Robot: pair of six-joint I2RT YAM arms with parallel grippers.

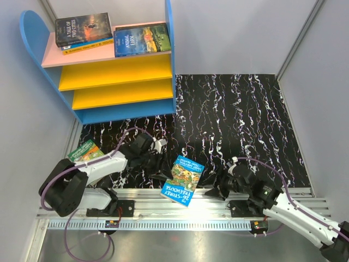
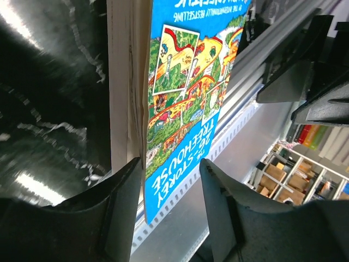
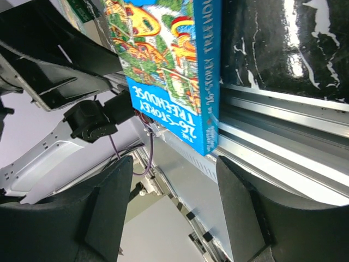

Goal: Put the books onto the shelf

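A blue illustrated book (image 1: 182, 181) lies at the mat's near edge, one corner hanging over the metal rail. My left gripper (image 1: 162, 166) is at its left side. In the left wrist view the book (image 2: 180, 109) has its edge between the fingers of the left gripper (image 2: 170, 166), with a gap still showing at the right finger (image 2: 223, 207). My right gripper (image 1: 214, 191) stands open just right of the book (image 3: 163, 71); in its own view the right gripper (image 3: 174, 164) has nothing between its fingers. The shelf (image 1: 117, 79) stands at the back left. On its pink top board lie a dark book (image 1: 83, 28) and a blue-green book (image 1: 142, 39).
A green book (image 1: 84, 151) lies on the mat beside the left arm's elbow. The aluminium rail (image 1: 191, 210) runs along the near edge. Grey walls close in both sides. The black marbled mat (image 1: 234, 120) stretches to the right of the shelf.
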